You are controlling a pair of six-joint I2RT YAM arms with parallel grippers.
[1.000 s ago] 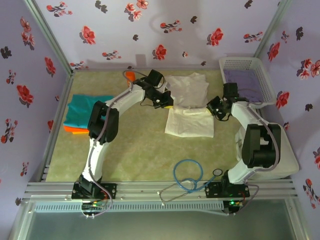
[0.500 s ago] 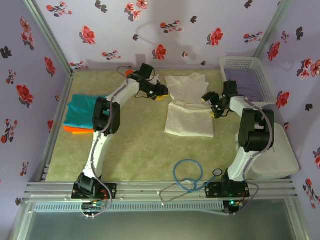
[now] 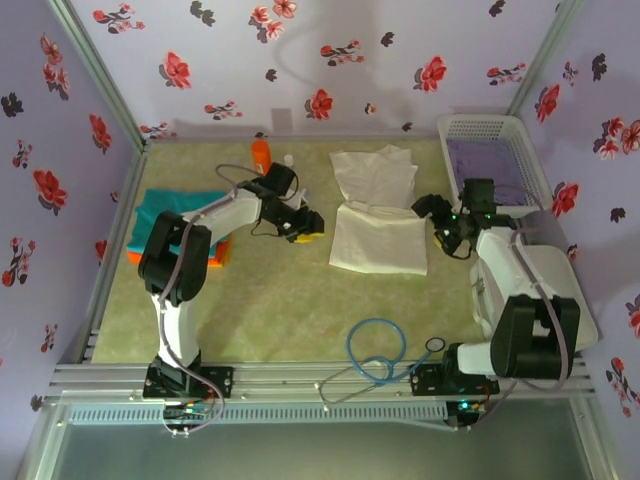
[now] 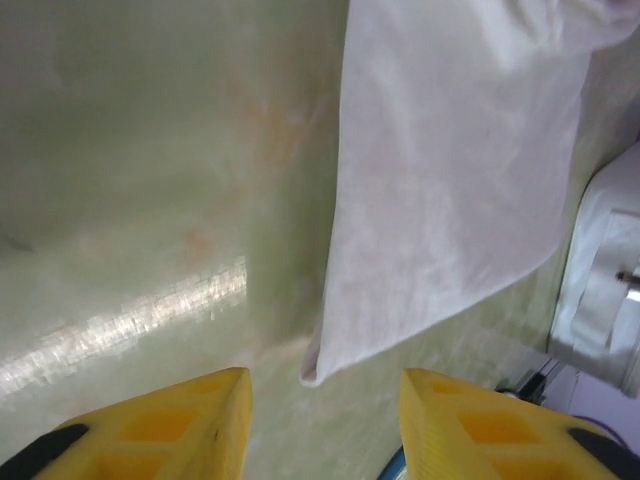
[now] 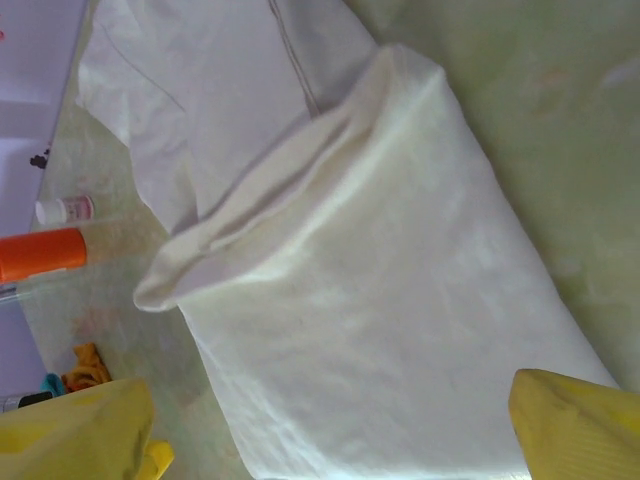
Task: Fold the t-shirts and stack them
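The white t-shirt (image 3: 380, 225) lies in the middle of the table, its near half doubled over into a rectangle (image 5: 380, 300) and its sleeved part (image 3: 375, 172) spread behind. My left gripper (image 3: 303, 227) hovers open just left of it, and the shirt's near corner (image 4: 330, 365) lies just ahead of the gap between the yellow fingers (image 4: 180, 420). To the shirt's right, my right gripper (image 3: 440, 222) is wide open above the folded cloth, holding nothing. A folded teal t-shirt (image 3: 165, 212) rests on an orange one (image 3: 140, 258) at the left, partly behind the left arm.
A white basket (image 3: 530, 160) with purple cloth stands at the back right. An orange bottle (image 3: 260, 152) and a small white one (image 3: 288, 160) stand by the back wall. A blue cable loop (image 3: 375, 350) lies near the front edge. A white cover (image 3: 560, 300) lies at the right.
Both grippers have opened and let go of the white t-shirt. The left one drew back to the left of it, the right one to the right. The shirt lies folded.
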